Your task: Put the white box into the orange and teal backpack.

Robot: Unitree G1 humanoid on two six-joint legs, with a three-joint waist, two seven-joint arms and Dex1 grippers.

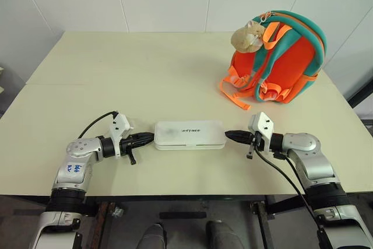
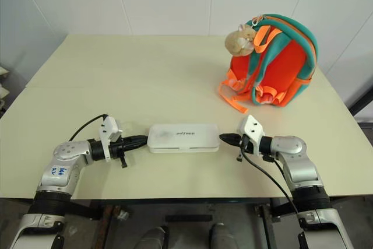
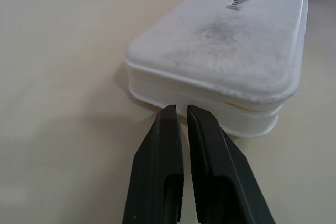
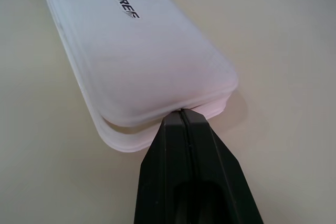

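Beige table (image 1: 145, 80): white box (image 1: 190, 135) lettering reads "UNITREE".

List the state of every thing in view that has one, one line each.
white box: closed, flat on the table, between the two grippers.
orange and teal backpack: upright at the table's far right, no opening seen from here.
left gripper: shut, tips at the box's end.
right gripper: shut, tips at the box's other end.

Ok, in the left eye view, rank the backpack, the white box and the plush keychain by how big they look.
1. The orange and teal backpack, clearly largest, though it stands farther back.
2. The white box, long and flat, nearer the camera.
3. The plush keychain, smallest, hanging at the backpack's top.
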